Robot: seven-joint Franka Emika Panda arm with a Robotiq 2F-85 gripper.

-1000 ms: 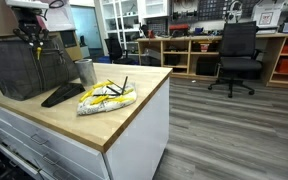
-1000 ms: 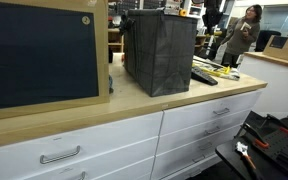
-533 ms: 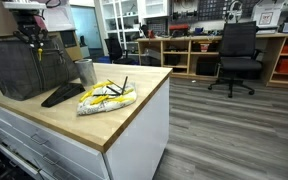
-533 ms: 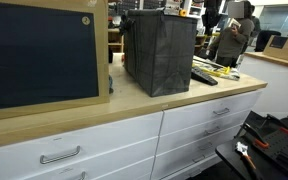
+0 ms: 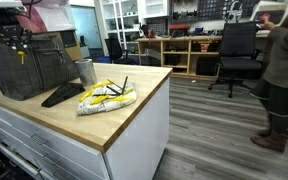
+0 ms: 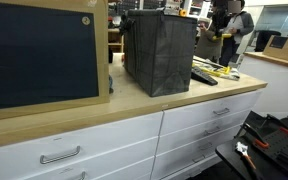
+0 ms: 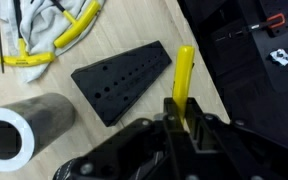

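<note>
The jaws pinch a yellow stick (image 7: pixel 183 75) beside a black perforated plate (image 7: pixel 122 85), a metal cylinder (image 7: pixel 29 130) nearby.

light: bright, even indoor | shadows: soft | blur: jaws soft (close to the lens)

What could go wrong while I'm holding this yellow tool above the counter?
The gripper pinches the yellow tool only near one end, so it may swivel or slip. Dropped, it could strike the black perforated plate or the metal cup below. A person stands beyond the counter's end.
</note>
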